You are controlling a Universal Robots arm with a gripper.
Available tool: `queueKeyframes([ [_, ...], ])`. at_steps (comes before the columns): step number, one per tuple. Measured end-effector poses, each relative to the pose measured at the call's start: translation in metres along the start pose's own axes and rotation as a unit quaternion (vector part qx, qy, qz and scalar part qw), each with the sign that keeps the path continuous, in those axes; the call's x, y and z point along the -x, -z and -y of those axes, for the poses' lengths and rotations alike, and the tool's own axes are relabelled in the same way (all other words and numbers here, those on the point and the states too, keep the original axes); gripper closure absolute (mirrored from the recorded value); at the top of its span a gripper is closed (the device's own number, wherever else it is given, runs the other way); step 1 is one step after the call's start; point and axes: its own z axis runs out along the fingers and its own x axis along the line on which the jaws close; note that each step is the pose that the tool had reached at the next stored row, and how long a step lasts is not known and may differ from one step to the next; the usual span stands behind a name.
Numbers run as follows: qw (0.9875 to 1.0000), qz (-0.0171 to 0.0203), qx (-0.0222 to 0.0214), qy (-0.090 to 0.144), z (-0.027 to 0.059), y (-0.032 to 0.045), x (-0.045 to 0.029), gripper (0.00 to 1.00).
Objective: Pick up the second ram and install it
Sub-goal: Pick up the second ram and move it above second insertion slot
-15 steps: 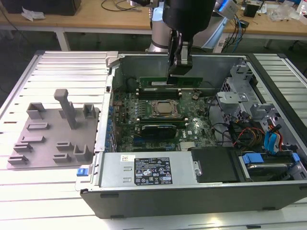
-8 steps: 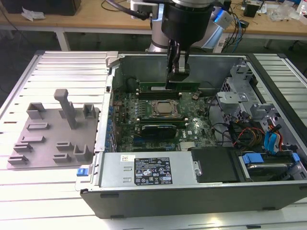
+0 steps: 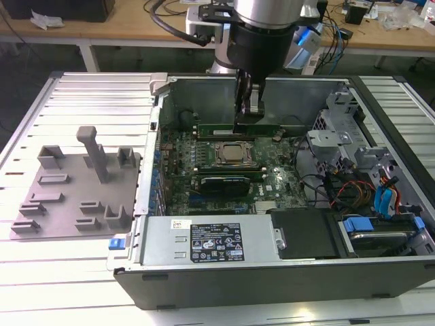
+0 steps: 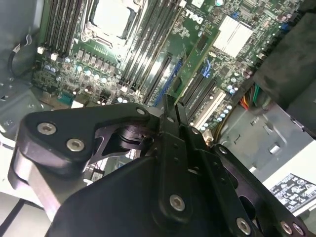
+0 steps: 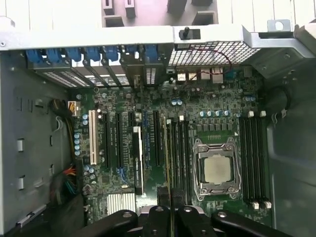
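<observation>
My gripper (image 3: 248, 117) hangs inside the open computer case (image 3: 136, 268), shut on the second ram (image 3: 266, 129), a thin green stick held level above the motherboard. In the second wrist view the fingertips (image 4: 174, 114) clamp the ram (image 4: 197, 57) near its middle, and it runs out over the black memory slots. The first wrist view shows the ram (image 5: 167, 158) edge-on, lined up along the slots (image 5: 181, 158) beside the CPU socket (image 5: 216, 168), with the gripper (image 5: 170, 206) behind it. I cannot tell whether it touches a slot.
A grey plastic tray (image 3: 75, 197) with upright holders lies at the exterior view's left. A black-covered card (image 3: 224, 183) stands in front of the CPU socket (image 3: 234, 153). The power supply (image 3: 204, 241) sits at the front, with the drive cage and cables (image 3: 367, 193) on the right.
</observation>
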Motion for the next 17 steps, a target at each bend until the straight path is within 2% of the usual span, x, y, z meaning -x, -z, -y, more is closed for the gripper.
queueKeyframes([
  [3,1.0000,0.0001,0.0000,0.000,0.0001,-0.0062,0.0018,0.89],
  [7,1.0000,0.0002,-0.0001,0.000,0.0003,-0.0150,0.0079,0.89],
  [17,1.0000,0.0001,0.0000,0.000,0.0003,-0.0170,0.0082,0.89],
])
